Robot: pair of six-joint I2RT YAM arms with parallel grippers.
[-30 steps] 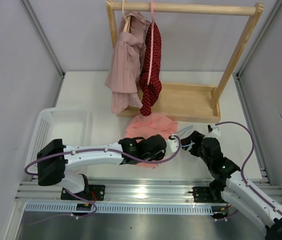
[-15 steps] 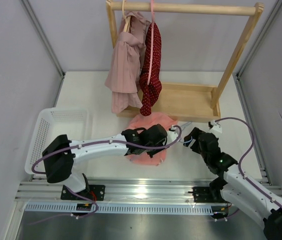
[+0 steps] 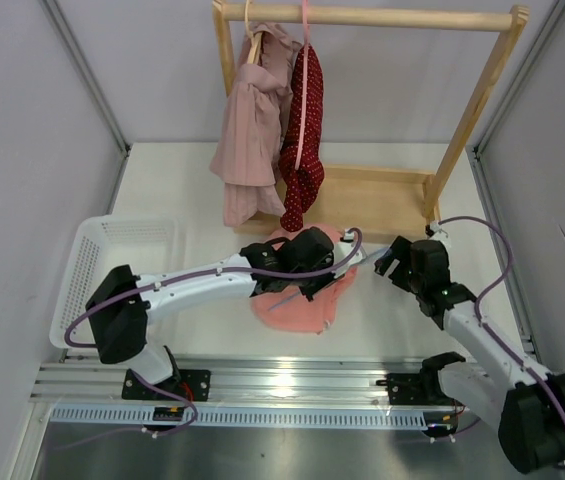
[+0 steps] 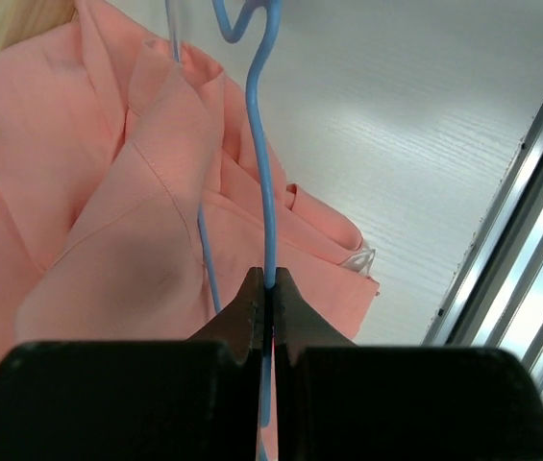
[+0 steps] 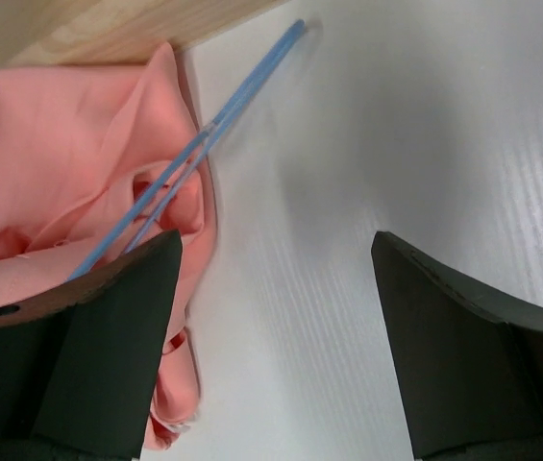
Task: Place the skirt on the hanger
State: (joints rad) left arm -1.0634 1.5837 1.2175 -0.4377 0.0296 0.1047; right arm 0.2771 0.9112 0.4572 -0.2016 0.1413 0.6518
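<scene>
Looks partway along, at a guess: holds the hanger [image 4: 268, 182] by its blue wire in the left claw [image 4: 269, 280], fingers pinched together on it below the hook, but shows no skirt [image 4: 108, 192] hung on it yet. Finds the skirt heaped in soft folds on the white surface [image 4: 425, 144], mid-view from above, at 6 o'clock of the wooden rack [image 3: 372, 205] and just against its base. Shows one blue wire slipping behind a salmon fold in the left wrist view, and two more running into the cloth from 1 o'clock in the right wrist view; cannot tell whether threaded through the waist or merely lying among the folds. Leaves, by this reading, seating the garment properly on the frame and lifting the pair clear. Reaches the left arm low from its base toward 2 o'clock, wrist bent down over the heap. Sets the right claw [image 5: 276, 252] at 3 o'clock of the skirt, fingers spread wide and gripping nothing, angled down over bare surface with the hanger's tip just beyond.
</scene>
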